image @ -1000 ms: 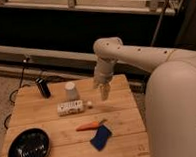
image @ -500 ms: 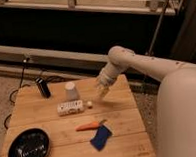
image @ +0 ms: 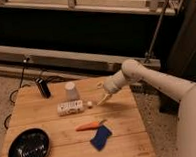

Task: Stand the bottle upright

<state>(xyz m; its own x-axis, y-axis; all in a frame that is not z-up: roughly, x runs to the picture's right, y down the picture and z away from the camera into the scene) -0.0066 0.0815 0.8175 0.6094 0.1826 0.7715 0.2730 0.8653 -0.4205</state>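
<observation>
Your gripper (image: 101, 96) hung empty, fingers apart, just right of the lying bottle (image: 70, 107); you needed to straddle its body squarely.

Your pincer (image: 103, 98) hangs just right of the lying bottle (image: 70, 107), with bare table (image: 122, 114) open beneath it and to its right. Behind the bottle the white cup (image: 70, 90) crowds you. In front, the carrot (image: 89, 125) and blue cloth (image: 100, 138) narrow the way.
</observation>
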